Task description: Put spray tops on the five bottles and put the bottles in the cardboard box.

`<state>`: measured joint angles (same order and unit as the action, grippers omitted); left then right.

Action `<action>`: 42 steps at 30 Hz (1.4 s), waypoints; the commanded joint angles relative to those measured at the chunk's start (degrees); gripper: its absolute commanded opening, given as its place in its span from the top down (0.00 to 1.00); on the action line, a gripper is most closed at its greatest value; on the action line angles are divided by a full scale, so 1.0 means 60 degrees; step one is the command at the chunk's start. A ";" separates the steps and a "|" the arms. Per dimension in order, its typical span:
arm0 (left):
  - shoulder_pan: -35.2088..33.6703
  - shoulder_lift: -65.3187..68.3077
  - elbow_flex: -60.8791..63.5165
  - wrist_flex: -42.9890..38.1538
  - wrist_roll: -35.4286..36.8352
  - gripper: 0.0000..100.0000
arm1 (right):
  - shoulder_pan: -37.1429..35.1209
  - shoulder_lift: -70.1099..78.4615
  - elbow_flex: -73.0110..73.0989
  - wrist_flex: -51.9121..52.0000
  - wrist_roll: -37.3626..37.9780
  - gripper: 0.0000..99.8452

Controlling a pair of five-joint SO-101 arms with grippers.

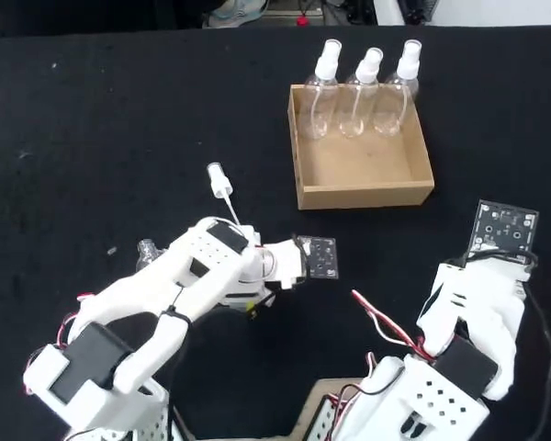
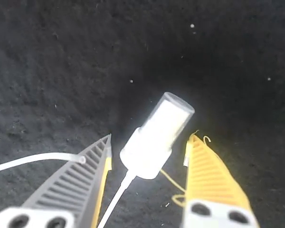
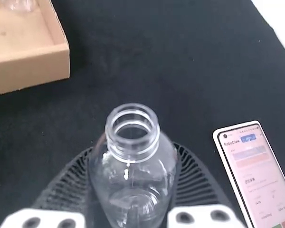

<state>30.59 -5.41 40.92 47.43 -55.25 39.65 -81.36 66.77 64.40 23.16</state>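
Capping step, I judge. My right gripper pinches an uncapped bottle toward the table's near right corner. My left gripper stands spread around a spray top lying mid-table. Next: close, lift, align tube with neck.

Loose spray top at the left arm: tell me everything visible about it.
The spray top looks like white plastic, with a clear cap over the nozzle, a wider collar below it and a thin white tube trailing from the collar. It lies on its side on the black table, not fitted to any bottle. The left end effector is open, with one finger on each side of the collar, and neither visibly touches it.
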 commanded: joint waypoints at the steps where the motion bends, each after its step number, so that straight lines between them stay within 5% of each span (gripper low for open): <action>1: 0.0095 0.0059 -0.0535 -0.0073 0.0015 0.77 | 0.0132 -0.0022 -0.0007 0.0029 0.0088 0.94; 8: 0.0051 0.0073 -0.0593 -0.0073 0.0015 0.97 | 0.0117 -0.0022 -0.0007 0.0029 0.0029 0.94; 13: -0.0154 -0.0176 -0.1136 0.0000 0.0029 0.96 | -0.0161 0.0007 0.0051 0.0044 0.0015 0.95; 20: -0.0857 -0.2930 -0.2498 0.2154 0.0059 0.97 | -0.0718 -0.0022 0.0154 0.0044 -0.0527 0.95; 25: -0.1985 -0.5172 -0.3421 0.2549 0.1377 0.96 | -0.1817 0.0007 -0.0242 0.0264 -0.1055 0.95; 30: -0.3451 -0.6711 -0.3758 0.1832 0.3458 0.96 | -0.3824 -0.0022 -0.1018 0.0498 -0.1670 0.95; 36: -0.5326 -0.8586 -0.3538 0.1758 0.6564 0.96 | -0.7780 0.0066 -0.1795 0.0381 -0.2095 0.95; 42: -0.6410 -1.0799 -0.2777 0.1700 0.8791 0.96 | -1.1341 0.0081 -0.1516 -0.1670 -0.2696 0.95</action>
<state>-5.19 -61.76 23.43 59.12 -10.42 -15.03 -81.36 59.65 63.96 8.66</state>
